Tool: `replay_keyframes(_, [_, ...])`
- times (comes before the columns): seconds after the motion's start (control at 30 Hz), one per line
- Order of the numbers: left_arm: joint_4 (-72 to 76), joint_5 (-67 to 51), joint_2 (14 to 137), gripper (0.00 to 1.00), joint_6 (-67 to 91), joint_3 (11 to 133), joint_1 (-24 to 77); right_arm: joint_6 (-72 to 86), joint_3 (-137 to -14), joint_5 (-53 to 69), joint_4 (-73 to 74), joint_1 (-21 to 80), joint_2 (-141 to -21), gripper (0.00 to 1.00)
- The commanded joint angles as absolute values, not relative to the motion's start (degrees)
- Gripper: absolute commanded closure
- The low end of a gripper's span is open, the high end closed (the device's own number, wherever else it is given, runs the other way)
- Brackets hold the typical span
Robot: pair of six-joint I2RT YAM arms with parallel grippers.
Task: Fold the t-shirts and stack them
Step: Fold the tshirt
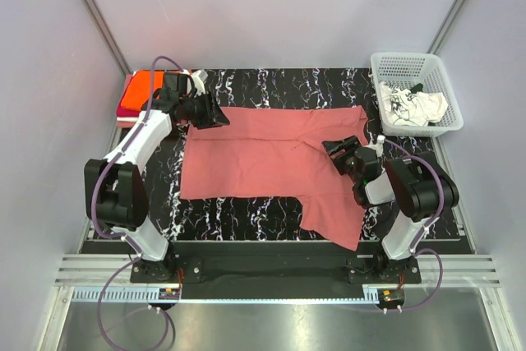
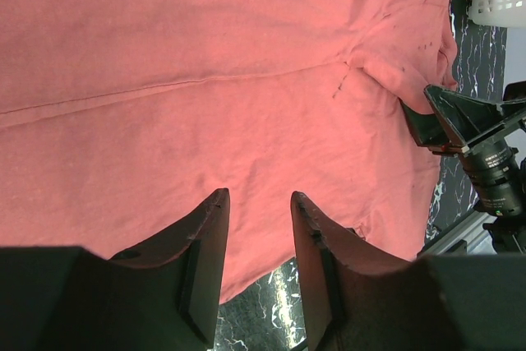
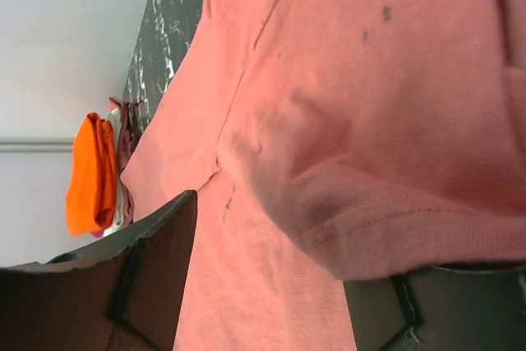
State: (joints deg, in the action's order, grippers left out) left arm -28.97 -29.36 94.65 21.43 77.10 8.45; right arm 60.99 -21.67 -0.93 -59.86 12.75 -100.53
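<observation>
**Item: rose tee laid out for folding, both arms at its edges**

Rose tee (image 1: 263,154): one, lying flat at the centre of the mat (image 1: 271,88), a sleeve trailing toward 5 o'clock. Its far side is already folded over, probably as part of folding it from its edges.

Left gripper (image 2: 259,196): one, at the tee's 10 o'clock corner. Its jaws are parted with nothing between them, and they hang above the cloth.

Right gripper (image 1: 337,152): one, at the tee's 3 o'clock side beside a raised fold. Its jaws are spread wide. The sleeve hem drapes over one finger, with no pinch evident.

Stack (image 1: 138,92): one, at 10 o'clock on the mat's corner, with orange over magenta. Several colours show, but the exact number of tees cannot be told. Finished tees likely go here.

Basket (image 1: 411,59): one, at 2 o'clock.

White tee (image 1: 411,106): one, crumpled inside the basket, apparently awaiting its turn.
</observation>
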Motion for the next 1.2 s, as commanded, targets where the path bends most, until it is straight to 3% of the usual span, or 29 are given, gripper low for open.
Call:
replay_keyframes(0.0, [-26.89, -30.94, 91.85, 0.59, 20.65, 77.61, 8.53, 58.36, -21.63, 0.36, -65.48, 13.1, -100.46, 0.28])
replay_keyframes(0.2, [-26.89, -31.03, 92.2, 0.59, 20.92, 77.61, 8.61, 53.71, -21.53, 0.79, -60.92, 13.18, -93.36, 0.29])
replay_keyframes(0.37, [-26.81, -31.11, 92.2, 0.59, 20.83, 77.61, 8.61, 50.45, -24.34, 0.79, -48.7, 13.18, -83.77, 0.33])
replay_keyframes(0.77, [-26.89, -31.55, 91.84, 0.59, 21.0, 77.43, 8.61, 55.54, -21.63, 2.55, -45.71, 13.18, -76.21, 0.31])
replay_keyframes(0.87, [-26.72, -31.64, 91.76, 0.59, 21.01, 77.43, 8.61, 58.7, -21.97, 0.37, -35.9, 13.18, -70.94, 0.32])
replay_keyframes(0.93, [-26.81, -31.9, 92.11, 0.59, 21.01, 77.61, 8.53, 58.45, -25.21, -2.62, -20.79, 13.36, -67.25, 0.36])
replay_keyframes(1.0, [-26.72, -32.08, 92.11, 0.59, 21.27, 77.61, 8.61, 56.09, -24.44, -3.08, -19.86, 13.71, -65.31, 0.49])
replay_keyframes(1.17, [-26.54, -32.34, 91.58, 0.58, 21.36, 77.43, 8.61, 59.75, -25.04, -1.41, -17.32, 14.33, -68.02, 0.44])
